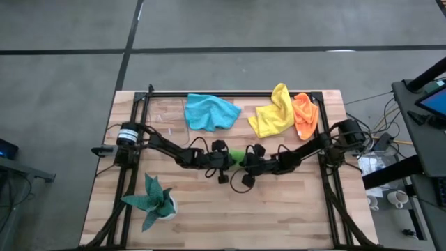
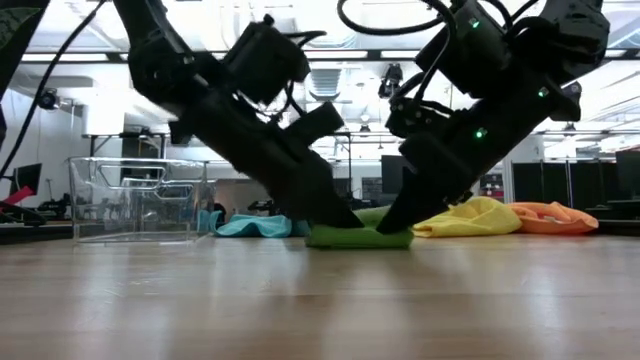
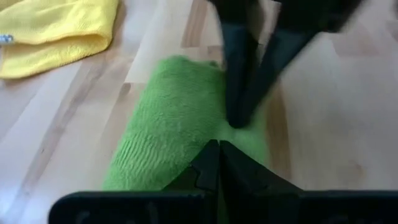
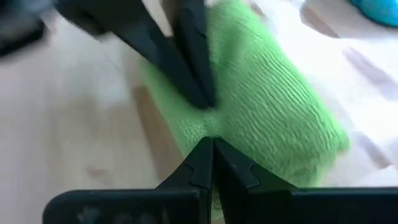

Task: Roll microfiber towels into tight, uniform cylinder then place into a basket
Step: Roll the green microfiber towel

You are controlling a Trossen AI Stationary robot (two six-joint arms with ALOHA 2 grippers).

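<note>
At the middle of the wooden table point(image 1: 279, 209), we see the left pincer point(image 3: 219, 144) and right pincer point(image 4: 211, 142), both pressed together, tips meeting on the folded lime green microfiber towel point(image 3: 168, 130).

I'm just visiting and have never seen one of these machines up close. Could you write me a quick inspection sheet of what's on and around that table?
Surface: wooden table, black metal frame along its edges.
Job's things: green towel folded at mid-table; blue towel, yellow towel and orange towel lie loose at the far edge; clear basket holds no towel.
Clutter: potted plant near the front left corner.
Grippers: left gripper and right gripper, both shut, tips pressing on the green towel.
Cables: loops along both arms; loose wires beyond the table's right side.
Surroundings: grey floor, white mugs.
</note>
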